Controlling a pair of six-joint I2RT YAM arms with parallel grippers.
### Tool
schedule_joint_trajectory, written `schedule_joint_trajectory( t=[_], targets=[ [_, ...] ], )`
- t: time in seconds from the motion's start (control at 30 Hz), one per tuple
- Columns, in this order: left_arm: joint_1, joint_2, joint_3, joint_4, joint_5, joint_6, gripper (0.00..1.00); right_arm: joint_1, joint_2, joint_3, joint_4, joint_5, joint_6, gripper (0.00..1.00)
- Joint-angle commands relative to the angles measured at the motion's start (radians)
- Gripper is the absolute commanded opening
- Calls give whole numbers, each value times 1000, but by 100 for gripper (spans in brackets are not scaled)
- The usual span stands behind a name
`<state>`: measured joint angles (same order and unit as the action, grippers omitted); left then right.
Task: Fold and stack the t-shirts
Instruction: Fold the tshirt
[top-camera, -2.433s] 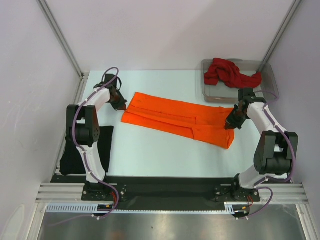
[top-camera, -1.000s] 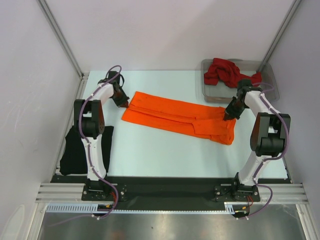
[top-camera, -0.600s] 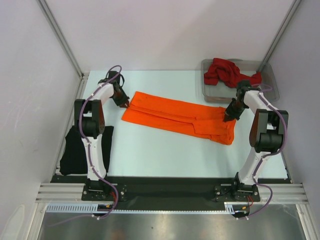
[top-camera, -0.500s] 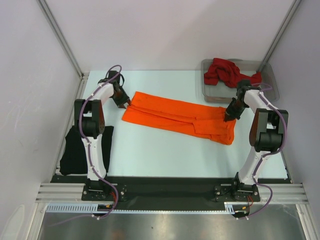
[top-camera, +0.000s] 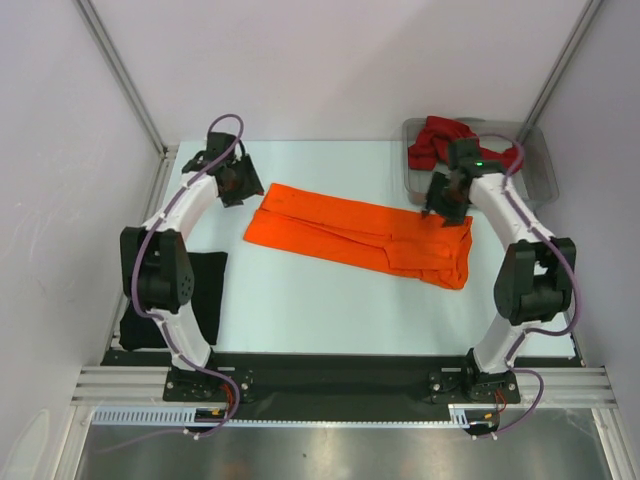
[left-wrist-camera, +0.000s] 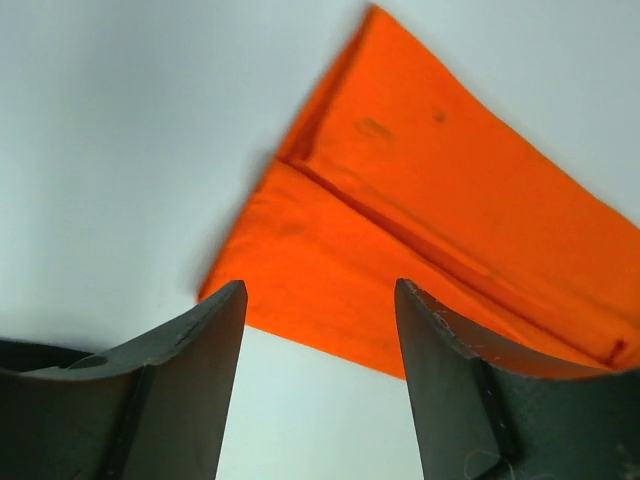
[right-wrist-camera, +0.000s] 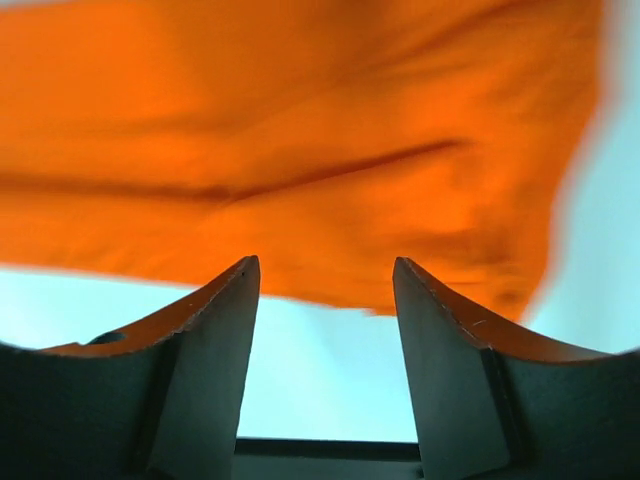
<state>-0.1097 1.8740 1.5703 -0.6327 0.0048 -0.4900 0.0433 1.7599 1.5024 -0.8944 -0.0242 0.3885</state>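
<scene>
Plainly, the orange shirt (top-camera: 355, 235) lay on the table (top-camera: 320, 310) as a long narrow band, folded lengthwise, its long axis running slantwise from the far left toward the near right. Its two short ends were what mattered — each had one arm beside it. The left pincer (top-camera: 235, 185) hung just off the far-left end, over bare table, so the cloth lay ahead of it and to its right. In its wrist view the jaws stood wide apart with nothing between them, and the band's corner showed beyond the fingertips. The right pincer (top-camera: 440, 200) hovered above the far edge of the right end, its jaws likewise spread and empty, with orange cloth filling the blurred view past them. Neither gripped the shirt. Judging by this, the next fold would go across the band — one short end carried along the long axis onto the other — and each arm was the nearer one to its own end. The dark red shirt (top-camera: 440, 140) sat crumpled in the tray (top-camera: 540, 170) behind the right arm, unfolded, and the black shirt (top-camera: 210, 290) lay at the near left edge, partly hidden by the left arm.
</scene>
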Motion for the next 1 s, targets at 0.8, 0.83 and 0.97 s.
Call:
schedule_joint_trajectory(
  t=[0.8,0.83,0.97],
  targets=[
    [-110,108,-191,160,176,47,56,434,213,21,136,72,240,36],
    [-108,114,-185,156,173,56,56,440,208,13,147,70,237,36],
    [-102,97,-208,166,159,67,56,443,208,-19,166,75,245,35]
  ],
)
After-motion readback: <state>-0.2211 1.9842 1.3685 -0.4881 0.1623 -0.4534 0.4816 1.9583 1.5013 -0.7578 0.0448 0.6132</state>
